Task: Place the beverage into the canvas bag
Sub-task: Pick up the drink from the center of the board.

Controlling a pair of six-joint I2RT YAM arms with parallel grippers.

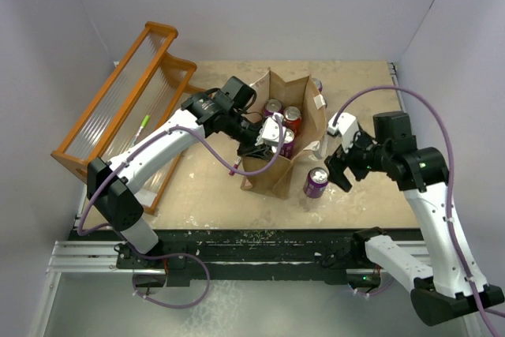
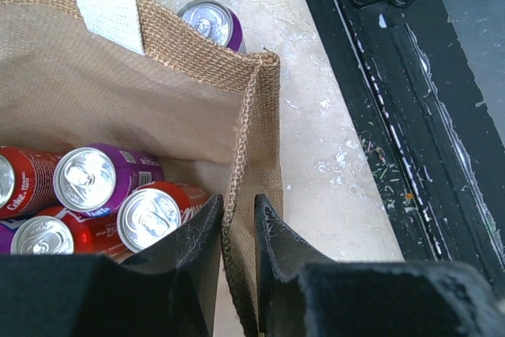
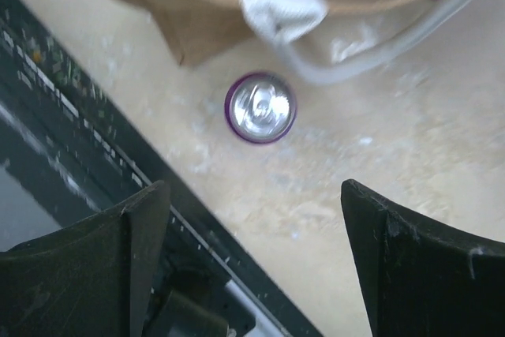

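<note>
A purple can [image 3: 261, 107] is standing upright on the table [image 1: 371, 203], just outside the canvas bag [image 1: 309, 108] by its near corner, not touching it as far as I can tell. The bag's already got a bunch of red and purple cans [image 2: 146, 215] lying in it.

The left gripper [image 2: 237, 211] is pinched on the bag's woven wall right at the corner seam, one finger inside and one outside. The right gripper [image 3: 248, 195] hangs above the can with its jaws spread wide, nothing in them.

My guess on handling: the can's stiff but smooth and round, so slippery, and fairly hefty if it's full. I'd squeeze it across the middle of the body, not the rim. The bag's floppy, hence the pinch on it
</note>
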